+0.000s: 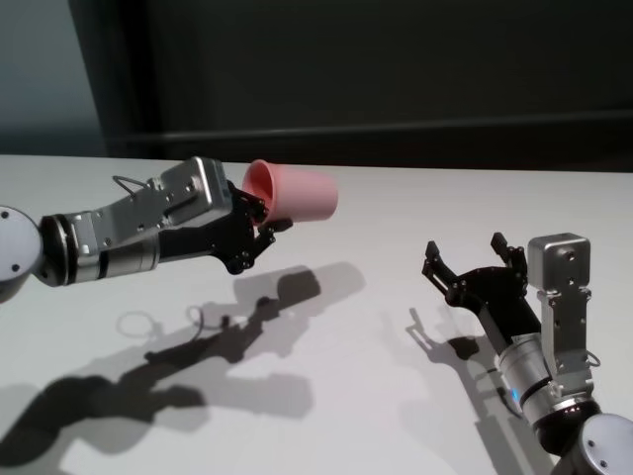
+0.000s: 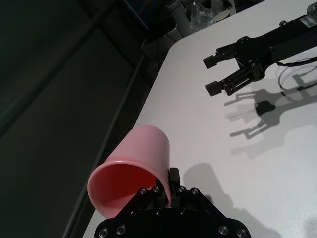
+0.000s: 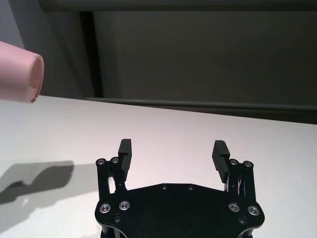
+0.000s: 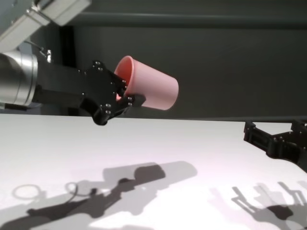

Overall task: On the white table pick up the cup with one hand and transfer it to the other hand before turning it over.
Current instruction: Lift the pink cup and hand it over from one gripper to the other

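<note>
A plain white desk (image 1: 326,396) runs back to a dark wall, with hard shadows of both arms lying across it.

Nearest the robot's body, on its right, the right gripper (image 1: 473,263) hangs low over the desk, its jaws spread wide with nothing between them. Farther out and higher, the left gripper (image 1: 259,230) has its jaws shut on the rim of the cup (image 1: 297,192). One jaw is inside the mouth and one outside, so only a narrow strip of wall is pinched. The cup lies almost on its side in the air, well clear of the desk, its flat base pointing toward the right arm and well apart from it.

The risk I see is in that thin rim hold. Smooth plastic gripped at one edge could pivot or slip if the right jaws bump the base or close before they are lined up around the body. If the left jaws let go before the other side has a firm hold, the cup would likely drop and roll.

The left wrist view looks into the cup's open mouth and shows the jaw against its inner wall, which the chest view only hints at. The right wrist view shows only the cup's base end at the picture's edge, but gives the clearest look at the empty gap between the right jaws.
</note>
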### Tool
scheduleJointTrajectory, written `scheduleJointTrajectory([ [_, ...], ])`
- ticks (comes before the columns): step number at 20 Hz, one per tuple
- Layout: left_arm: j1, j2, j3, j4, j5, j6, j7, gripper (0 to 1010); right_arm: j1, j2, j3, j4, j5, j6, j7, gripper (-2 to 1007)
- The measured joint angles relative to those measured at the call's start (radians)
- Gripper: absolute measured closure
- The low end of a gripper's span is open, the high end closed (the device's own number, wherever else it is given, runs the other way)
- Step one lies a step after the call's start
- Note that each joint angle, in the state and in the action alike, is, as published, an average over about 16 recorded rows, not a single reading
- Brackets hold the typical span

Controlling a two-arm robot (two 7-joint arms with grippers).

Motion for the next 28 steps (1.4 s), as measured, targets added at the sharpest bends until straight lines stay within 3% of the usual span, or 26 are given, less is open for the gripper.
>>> scheduleJointTrajectory([
  [7,0.015,-0.035,-0.061,0.059,-0.186,-0.068,-0.021,962,0.0,0.0,0.0,0.0,0.0,0.0,0.0,5],
  [13,0.001,-0.074,-0.066,0.095,-0.287,-0.09,-0.058,962,0.0,0.0,0.0,0.0,0.0,0.0,0.0,5],
  [21,-0.033,-0.123,-0.028,0.129,-0.346,-0.099,-0.096,962,0.0,0.0,0.0,0.0,0.0,0.0,0.0,5],
  [28,-0.071,-0.157,0.014,0.163,-0.347,-0.108,-0.104,962,0.0,0.0,0.0,0.0,0.0,0.0,0.0,5],
])
